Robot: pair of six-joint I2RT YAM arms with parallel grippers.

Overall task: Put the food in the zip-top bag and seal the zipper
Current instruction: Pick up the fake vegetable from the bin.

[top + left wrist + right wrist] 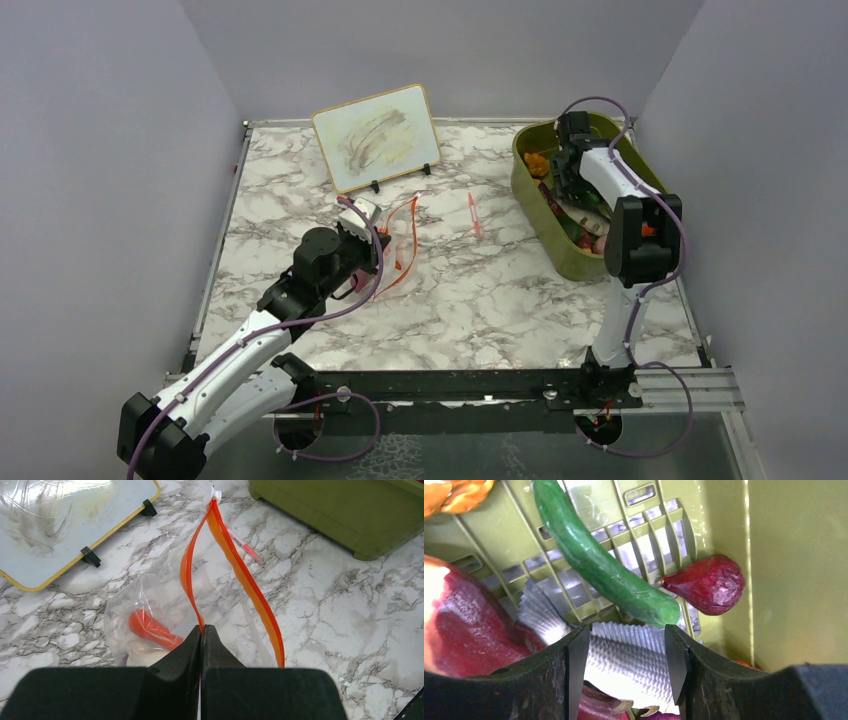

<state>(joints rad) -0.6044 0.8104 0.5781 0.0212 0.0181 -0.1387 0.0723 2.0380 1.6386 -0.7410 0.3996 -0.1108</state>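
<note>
Black fingers of the left gripper (201,630) are pressed together on one lip of the zipper (250,580), at its near end. This holds the bag (150,600) up left of the table's (480,300) middle, in front of the whiteboard (375,135). The two orange strips bow apart, so the mouth stands open, and they meet again at the far tip. The mouth's long axis runs from the left gripper toward the gap between the whiteboard and the bin (555,245) at the far right corner. An orange carrot piece (152,629) and something pale already lie inside the bag. The right gripper (625,635) is down in the bin with its jaws apart over a silvery ribbed piece (629,665); whether they touch it I cannot tell. Just beyond lie a green cucumber (599,565), running diagonally, and a dark red fig-like piece (709,585) against the bin wall. The remaining food therefore sits directly under the right arm, which is the nearer one. The bag's mouth lies to that gripper's left, across the table, past the pink stick (473,213). I judge that whatever is lifted must travel leftward and drop in along the line of the zipper. No brand, label or writing is readable; the whiteboard shows only smudges.
</note>
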